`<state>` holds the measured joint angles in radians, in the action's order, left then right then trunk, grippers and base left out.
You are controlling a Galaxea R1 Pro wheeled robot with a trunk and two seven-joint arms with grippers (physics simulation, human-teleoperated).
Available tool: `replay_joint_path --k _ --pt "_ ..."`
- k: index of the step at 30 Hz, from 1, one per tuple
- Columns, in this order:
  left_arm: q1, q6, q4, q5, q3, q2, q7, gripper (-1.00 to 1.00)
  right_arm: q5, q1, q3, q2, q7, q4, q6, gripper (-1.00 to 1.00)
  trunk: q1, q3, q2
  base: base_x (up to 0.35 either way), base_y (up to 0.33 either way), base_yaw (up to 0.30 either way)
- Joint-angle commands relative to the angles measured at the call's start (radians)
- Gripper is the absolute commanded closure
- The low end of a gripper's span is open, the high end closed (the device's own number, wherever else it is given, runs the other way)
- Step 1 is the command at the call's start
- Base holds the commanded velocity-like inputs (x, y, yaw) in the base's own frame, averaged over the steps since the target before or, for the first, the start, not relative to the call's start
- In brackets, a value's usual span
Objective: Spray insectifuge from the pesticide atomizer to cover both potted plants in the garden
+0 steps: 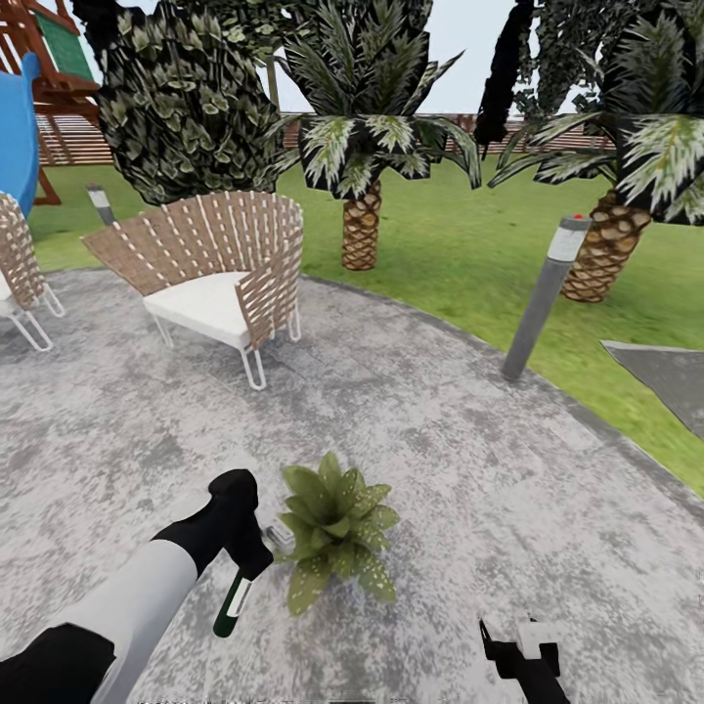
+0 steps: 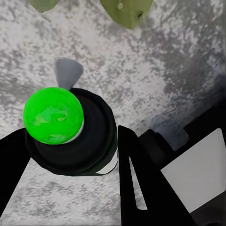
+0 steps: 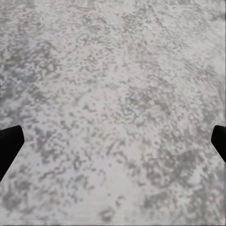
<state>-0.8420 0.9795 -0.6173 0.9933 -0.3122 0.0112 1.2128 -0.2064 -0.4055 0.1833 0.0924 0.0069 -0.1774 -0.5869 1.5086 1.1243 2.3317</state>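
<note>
One plant (image 1: 335, 528) being sprayed | left gripper (image 1: 246, 562) clamping the atomizer (image 1: 235, 598), a slim dark green bottle, nozzle just beside the speckled leaves | right gripper (image 1: 520, 653) hanging with fingers apart over mottled grey paving (image 3: 113, 94) | next, likely: sweeping the nozzle across the rosette, then seeking the second pot.

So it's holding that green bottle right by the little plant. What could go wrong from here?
Two things, I'd guess. The left end effector holds the pesticide atomizer tilted, bottom toward the camera, so it might slip or twist. Its spray head sits beside the speckled potted plant, at one edge, so spray may miss the far leaves. The arm could also brush them.
</note>
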Motion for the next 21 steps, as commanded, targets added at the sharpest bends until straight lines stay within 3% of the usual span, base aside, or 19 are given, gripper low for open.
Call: replay_joint_path --k 1,9,13,21 --pt "0.000 0.007 -0.002 0.007 -0.004 0.001 0.010 1.00 -0.010 -0.001 0.008 0.000 0.001 0.001 -0.004 -1.00 -0.001 0.001 0.000 -0.235 0.233 -0.298" --pt "-0.003 0.008 -0.006 0.007 -0.004 0.001 0.008 1.00 -0.009 -0.001 0.008 -0.002 0.001 0.001 -0.004 -1.00 -0.001 0.001 0.000 0.000 0.262 -0.081" --pt "-0.004 0.007 -0.009 0.007 -0.004 0.000 0.008 1.00 -0.009 -0.001 0.008 -0.002 0.001 0.001 -0.004 -1.00 -0.001 0.001 0.000 0.013 0.020 -0.087" --pt "-0.007 0.008 -0.010 0.007 -0.004 0.002 0.010 1.00 -0.009 0.000 0.008 -0.002 0.001 0.001 -0.004 -1.00 -0.001 0.001 0.000 0.001 0.001 -0.281"
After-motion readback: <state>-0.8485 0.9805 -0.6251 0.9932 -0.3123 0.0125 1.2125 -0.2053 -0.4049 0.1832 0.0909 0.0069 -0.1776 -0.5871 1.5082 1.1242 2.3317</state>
